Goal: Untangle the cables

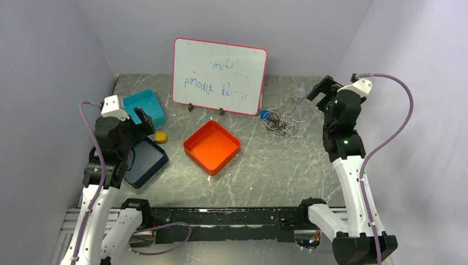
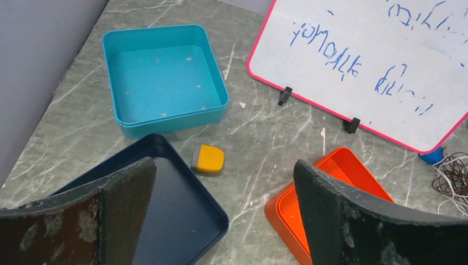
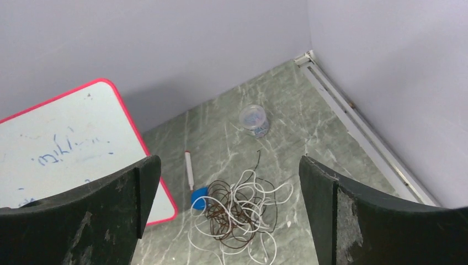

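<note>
sitting in one tangled heap on the worktop [image 1: 276, 171]: the cables [image 1: 282, 123] [image 3: 240, 212], white and dark brown strands looped through each other, back right, just beside the whiteboard [image 1: 219, 75] lower right corner. small blue object [image 3: 200, 199] touches the heap's left edge, marker [image 3: 189, 168] lies just behind it, clear cup [image 3: 254, 119] stands further back. right end effector [image 1: 325, 86] [image 3: 229, 163] hovers off the worktop right of the heap, jaws spread wide, holding nothing. left end effector [image 1: 142, 117] [image 2: 223, 168] likewise: wide apart, empty, over the dark blue tray [image 1: 144, 162] on the left side. teal tray [image 1: 144, 106] behind that, yellow block [image 2: 208, 159] between the two, orange tray [image 1: 212, 147] mid-worktop. cables well apart from the left end effector; neither arm touches them.
</note>
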